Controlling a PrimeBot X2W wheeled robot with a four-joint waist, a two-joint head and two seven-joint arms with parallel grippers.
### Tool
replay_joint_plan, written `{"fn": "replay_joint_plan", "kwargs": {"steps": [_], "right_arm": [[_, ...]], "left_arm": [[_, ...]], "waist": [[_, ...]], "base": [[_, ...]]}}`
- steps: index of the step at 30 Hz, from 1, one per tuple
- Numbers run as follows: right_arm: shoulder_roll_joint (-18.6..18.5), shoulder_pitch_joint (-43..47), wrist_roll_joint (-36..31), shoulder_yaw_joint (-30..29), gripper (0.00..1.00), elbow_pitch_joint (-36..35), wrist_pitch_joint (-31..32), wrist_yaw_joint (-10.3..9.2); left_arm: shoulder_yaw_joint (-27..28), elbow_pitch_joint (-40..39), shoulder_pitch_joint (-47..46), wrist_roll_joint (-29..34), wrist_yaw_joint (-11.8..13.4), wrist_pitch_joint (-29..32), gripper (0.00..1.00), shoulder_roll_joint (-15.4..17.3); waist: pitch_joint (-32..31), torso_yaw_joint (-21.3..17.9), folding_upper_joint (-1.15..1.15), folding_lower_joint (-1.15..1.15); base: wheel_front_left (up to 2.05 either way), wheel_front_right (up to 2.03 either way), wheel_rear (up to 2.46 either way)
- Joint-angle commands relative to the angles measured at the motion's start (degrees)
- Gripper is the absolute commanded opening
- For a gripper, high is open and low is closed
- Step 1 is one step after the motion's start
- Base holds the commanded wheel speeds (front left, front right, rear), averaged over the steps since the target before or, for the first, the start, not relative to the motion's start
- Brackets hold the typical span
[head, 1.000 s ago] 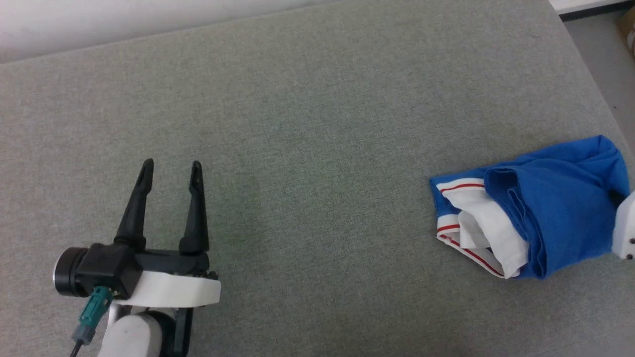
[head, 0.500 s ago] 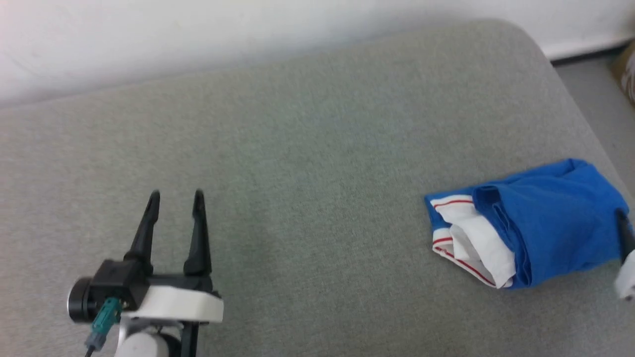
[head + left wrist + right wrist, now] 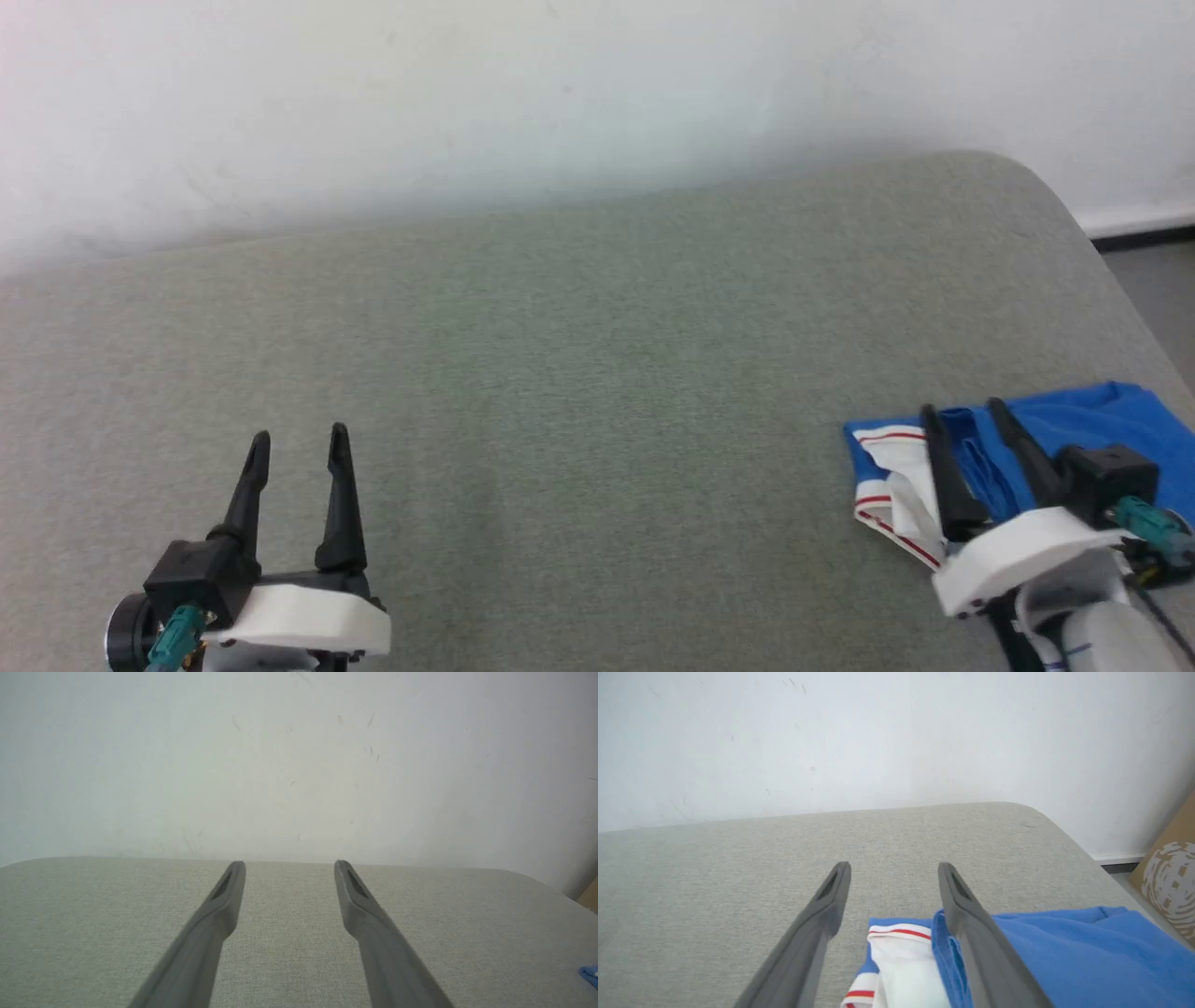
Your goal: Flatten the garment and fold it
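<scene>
The garment (image 3: 1083, 425), a bright blue shirt with white sleeve ends and red stripe trim, lies folded in a compact bundle at the right of the grey-green padded surface (image 3: 597, 373). My right gripper (image 3: 962, 408) hovers over the bundle with its fingers apart and nothing between them. From the right wrist, the garment (image 3: 1064, 952) lies below the open right gripper (image 3: 893, 865), its white sleeve end between the fingers. My left gripper (image 3: 299, 437) stands open at the lower left, far from the garment. In the left wrist view, the left gripper (image 3: 289, 864) points at the wall, and a blue scrap of garment (image 3: 589, 974) shows at the right edge.
A white wall (image 3: 560, 112) rises behind the surface. The surface's rounded far right corner (image 3: 1036, 182) drops to grey floor (image 3: 1158, 280). A cardboard box (image 3: 1169, 877) with a white print stands on the floor to the right.
The head camera has tilted up, bringing the wall into view. My right gripper has let go of the garment's right end and now hovers open above the bundle. The left gripper stays open.
</scene>
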Motion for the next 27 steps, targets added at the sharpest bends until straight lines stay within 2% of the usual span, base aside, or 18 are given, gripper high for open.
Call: {"fn": "replay_joint_plan", "kwargs": {"steps": [1, 9, 16, 22, 27], "right_arm": [[1.4, 0.3, 0.0, 1.7, 1.0, -2.4, 0.4, -0.05], [3.4, 0.9, -1.0, 5.3, 1.0, -7.8, -1.1, -0.05], [4.9, 7.2, -2.7, 5.7, 1.0, -12.3, -1.1, -0.05], [5.5, 12.4, -3.7, 2.4, 1.0, -13.8, -0.3, -0.05], [5.5, 13.2, -3.2, 3.1, 1.0, -15.0, -0.4, -0.05]], "left_arm": [[0.8, 0.8, 0.9, 0.2, -0.4, -0.3, 1.0, 0.6], [2.6, 2.7, 2.3, 1.7, -0.3, -0.3, 1.0, 3.0], [1.9, 3.9, 5.9, 3.7, -0.3, -0.3, 1.0, 4.8], [1.0, 3.5, 7.6, 3.3, -0.5, -0.3, 1.0, 3.7], [0.4, 3.9, 7.2, 3.3, -1.2, -0.3, 1.0, 3.0]], "waist": [[-2.5, 3.3, 0.0, 0.01], [-3.8, 5.2, 0.0, 0.01], [-5.4, 5.2, 0.0, 0.01], [-6.1, 5.1, 0.0, 0.01], [-5.5, 4.7, 0.0, 0.01]], "base": [[0.0, 0.0, 0.0], [0.0, 0.0, 0.0], [0.0, 0.0, 0.0], [0.0, 0.0, 0.0], [0.0, 0.0, 0.0]]}}
